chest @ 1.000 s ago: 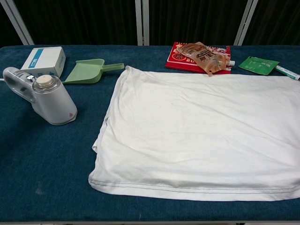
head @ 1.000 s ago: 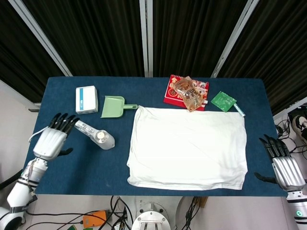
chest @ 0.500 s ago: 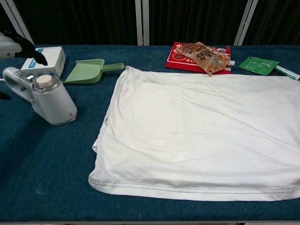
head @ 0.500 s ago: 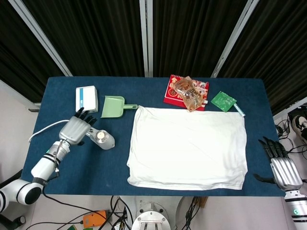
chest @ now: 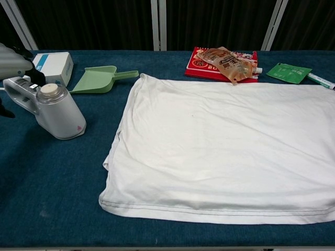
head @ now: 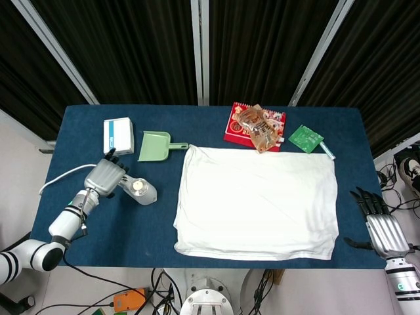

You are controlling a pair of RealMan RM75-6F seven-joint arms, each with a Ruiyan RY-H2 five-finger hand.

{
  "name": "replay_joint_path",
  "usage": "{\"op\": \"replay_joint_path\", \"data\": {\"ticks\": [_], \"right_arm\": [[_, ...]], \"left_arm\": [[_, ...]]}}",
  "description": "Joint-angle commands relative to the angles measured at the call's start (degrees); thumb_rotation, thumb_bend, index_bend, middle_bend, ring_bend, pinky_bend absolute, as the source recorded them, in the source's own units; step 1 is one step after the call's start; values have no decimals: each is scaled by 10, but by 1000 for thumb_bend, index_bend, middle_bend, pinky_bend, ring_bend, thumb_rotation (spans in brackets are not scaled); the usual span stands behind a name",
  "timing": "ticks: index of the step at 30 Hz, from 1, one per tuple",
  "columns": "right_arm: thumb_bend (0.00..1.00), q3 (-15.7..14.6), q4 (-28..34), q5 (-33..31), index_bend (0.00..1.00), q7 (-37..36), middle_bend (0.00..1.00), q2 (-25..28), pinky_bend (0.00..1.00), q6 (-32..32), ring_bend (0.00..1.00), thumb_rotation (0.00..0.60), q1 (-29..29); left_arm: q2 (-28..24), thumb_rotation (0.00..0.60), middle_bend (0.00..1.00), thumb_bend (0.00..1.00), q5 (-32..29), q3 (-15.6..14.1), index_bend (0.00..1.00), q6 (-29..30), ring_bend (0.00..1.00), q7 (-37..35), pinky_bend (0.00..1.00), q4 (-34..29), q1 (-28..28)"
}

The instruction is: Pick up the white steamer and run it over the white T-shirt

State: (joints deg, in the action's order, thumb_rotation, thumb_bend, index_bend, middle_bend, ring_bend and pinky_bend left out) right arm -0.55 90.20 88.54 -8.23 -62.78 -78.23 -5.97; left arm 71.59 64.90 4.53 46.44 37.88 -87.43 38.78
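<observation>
Left hand (head: 105, 176) has come down over the white handheld steamer's (head: 134, 189) handle since half a second ago, grip not clear | steamer lies on blue tabletop (head: 197, 125), left of flat white T-shirt (head: 257, 201) | right hand (head: 382, 225) spread, empty, off table's right edge

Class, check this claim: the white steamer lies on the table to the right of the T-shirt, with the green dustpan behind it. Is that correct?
Not quite. The white steamer lies to the left of the T-shirt, as the chest view shows. The green dustpan does sit behind it on the table.
</observation>
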Motion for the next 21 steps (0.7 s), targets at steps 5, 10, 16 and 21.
{"op": "replay_joint_path", "data": {"ticks": [5,10,16,21], "right_arm": [[126,0,-1,-3,0,1,20,-2,0,2,0,600,-1],[126,1,0,-4,0,1,20,-3,0,2,0,600,-1],[126,0,-1,-6,0,1,20,-2,0,1,0,600,0],[126,0,-2,-5,0,0,20,-3,0,0,0,600,0]], "left_arm": [[6,600,459,56,3,-11,415,-2,295,-16,0,11,8],[10,600,514,56,3,-17,459,-7,362,-28,0,14,14],[12,600,534,56,-3,-23,489,-15,384,-45,0,14,19],[11,600,537,56,-15,-23,490,-31,387,-80,0,8,23]]}}
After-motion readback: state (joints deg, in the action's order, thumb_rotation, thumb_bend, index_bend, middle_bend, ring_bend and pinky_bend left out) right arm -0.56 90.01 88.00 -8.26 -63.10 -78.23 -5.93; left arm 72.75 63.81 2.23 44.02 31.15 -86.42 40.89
